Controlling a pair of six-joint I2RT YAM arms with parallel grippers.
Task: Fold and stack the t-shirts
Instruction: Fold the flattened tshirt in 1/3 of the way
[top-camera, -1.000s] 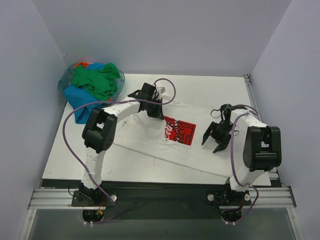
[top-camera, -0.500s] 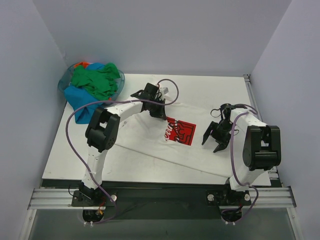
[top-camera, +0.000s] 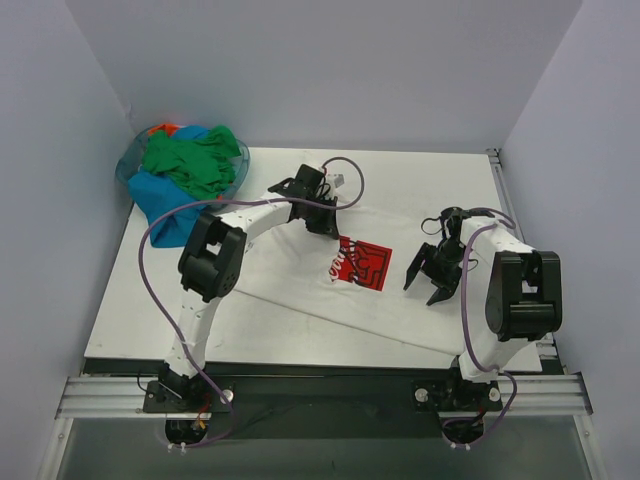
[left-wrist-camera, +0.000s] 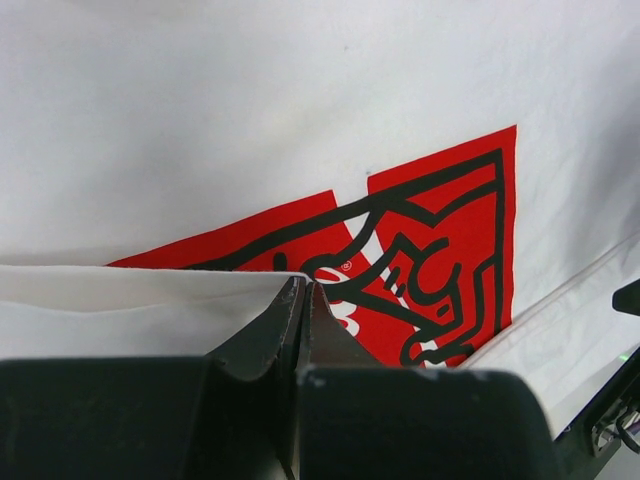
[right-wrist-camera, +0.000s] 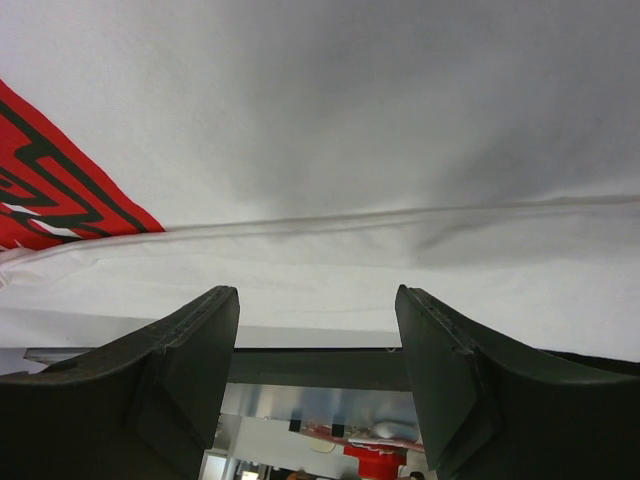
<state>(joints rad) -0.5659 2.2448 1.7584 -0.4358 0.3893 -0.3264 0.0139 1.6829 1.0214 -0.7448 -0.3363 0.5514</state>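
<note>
From above, the white t-shirt (top-camera: 290, 275) lies spread on the table (top-camera: 150, 330), red square logo (top-camera: 360, 262) facing up; the left gripper (top-camera: 325, 218) is on it at the logo's far-left corner; the right gripper (top-camera: 432, 282) hovers over its right part; green and blue t-shirts (top-camera: 185, 170) are heaped at the far-left corner. Left wrist: fingers pinched together on a raised fold of white cloth. Right wrist: fingers spread apart above the cloth, gripping nothing.

Counting now: 1 white t-shirt (top-camera: 400, 300), 1 green t-shirt (top-camera: 190, 160), 1 blue t-shirt (top-camera: 160, 195), 1 orange t-shirt (top-camera: 168, 128) peeking, 1 basket (top-camera: 123, 168), 2 tools: left tool (left-wrist-camera: 302, 292), right tool (right-wrist-camera: 317, 300).
</note>
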